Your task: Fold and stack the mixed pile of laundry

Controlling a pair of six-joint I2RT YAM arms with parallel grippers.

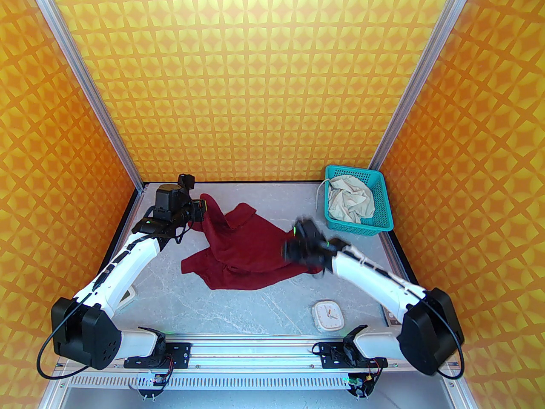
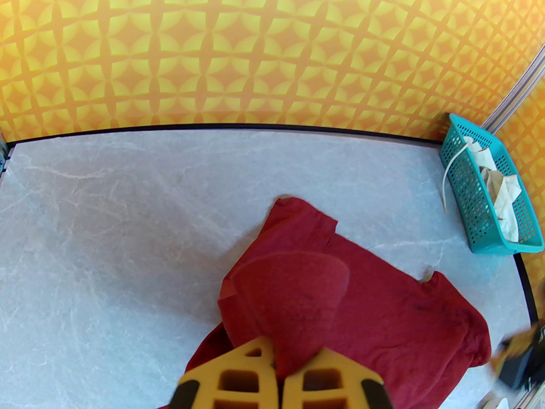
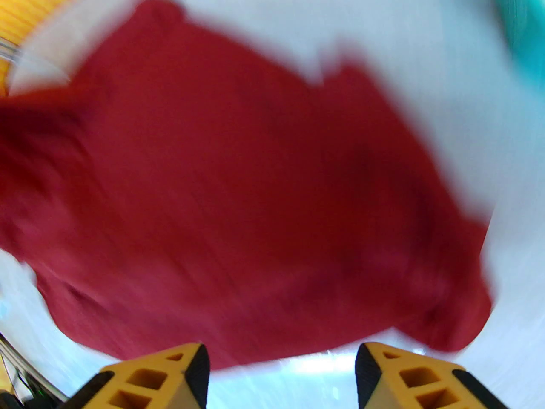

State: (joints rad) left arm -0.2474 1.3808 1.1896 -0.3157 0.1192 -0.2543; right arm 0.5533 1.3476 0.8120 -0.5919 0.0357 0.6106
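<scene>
I see the maroon shirt (image 1: 247, 249) crumpled mid-table, the cream shorts (image 1: 349, 203) in the teal basket (image 1: 353, 169) at two o'clock, my left gripper (image 2: 279, 369) clamped on a shirt corner at ten, and my right gripper (image 3: 281, 356) spread empty over its three-o'clock edge, so a one-sided pull may bunch it.

We see three walls papered in a repeating star-and-petal pattern: the back wall (image 1: 255, 79) in brighter yellow, the left wall (image 1: 38, 143) and the right wall (image 1: 489, 164) in deeper orange. Two aluminium posts (image 1: 87, 79) (image 1: 422, 66) mark the corners where they meet. Below lies the counter (image 1: 264, 305), pale grey with marble-like veining and a thin black border (image 1: 230, 182) at its far edge. An aluminium rail (image 1: 255, 347) runs along its near edge. The light is bright and even.
</scene>
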